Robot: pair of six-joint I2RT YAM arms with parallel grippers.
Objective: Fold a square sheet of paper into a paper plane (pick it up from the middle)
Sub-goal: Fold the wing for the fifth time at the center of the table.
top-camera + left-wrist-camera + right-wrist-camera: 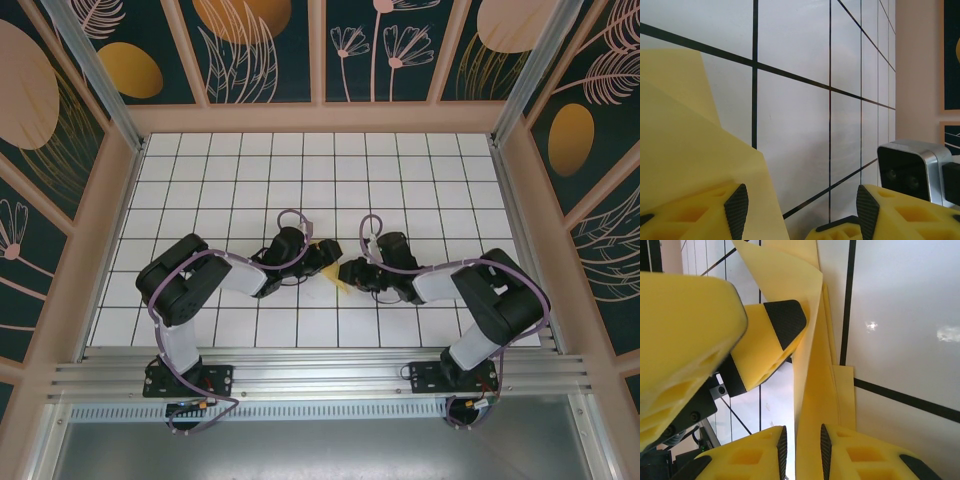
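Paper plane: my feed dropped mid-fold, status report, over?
Left gripper open, one finger against the paper. Right gripper barely open astride its upright fold. Paper part-folded, no plane yet. Grippers crowd each other.

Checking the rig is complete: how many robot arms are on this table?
2. The left arm stands at the near left, the right arm at the near right; both bend in toward the yellow paper between them. None seems hidden.
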